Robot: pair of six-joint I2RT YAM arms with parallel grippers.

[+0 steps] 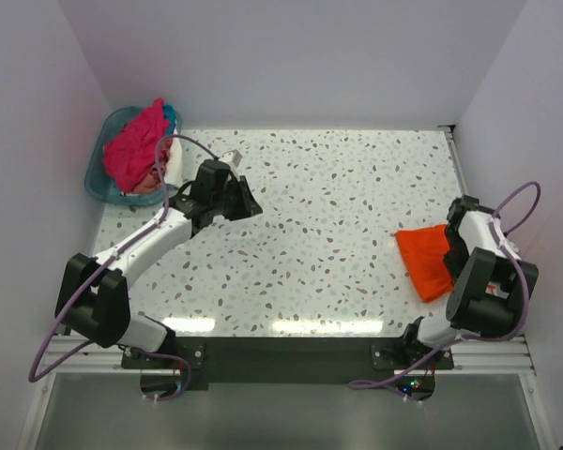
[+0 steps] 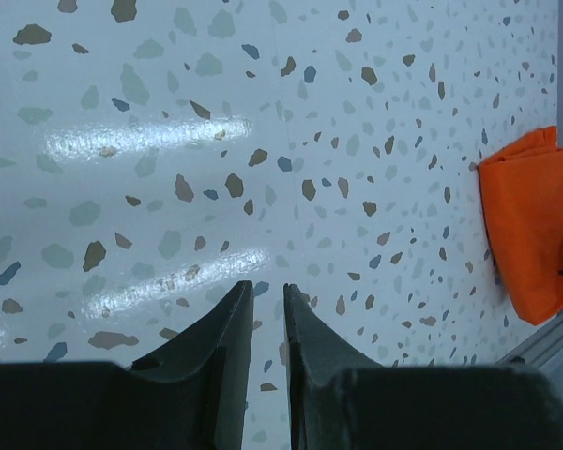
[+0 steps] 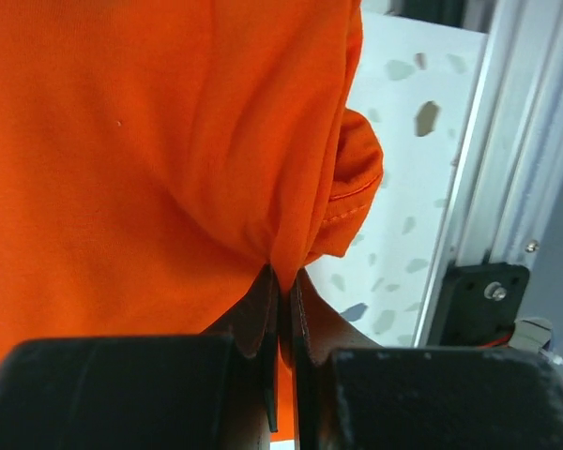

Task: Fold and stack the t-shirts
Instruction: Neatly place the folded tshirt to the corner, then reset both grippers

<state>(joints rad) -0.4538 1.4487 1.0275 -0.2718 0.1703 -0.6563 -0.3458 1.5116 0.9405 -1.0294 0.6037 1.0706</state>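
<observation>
The bright orange t-shirt (image 1: pixel 424 261) lies folded in a small bundle at the table's right edge. It fills the right wrist view (image 3: pixel 150 141) and shows at the right of the left wrist view (image 2: pixel 530 225). My right gripper (image 3: pixel 281 272) is shut on a pinch of its edge, beside the bundle in the top view (image 1: pixel 453 246). My left gripper (image 2: pixel 267 291) hovers over bare table left of centre (image 1: pixel 251 208), its jaws almost together with nothing between them. A magenta-pink t-shirt (image 1: pixel 133 150), a white one (image 1: pixel 174 165) and a bit of blue cloth (image 1: pixel 172 115) are heaped in the basket.
The teal plastic basket (image 1: pixel 98 176) stands at the table's far left corner. White walls enclose the speckled table (image 1: pixel 338 187) on three sides. An aluminium rail (image 3: pixel 488 187) runs along the table edge beside the orange shirt.
</observation>
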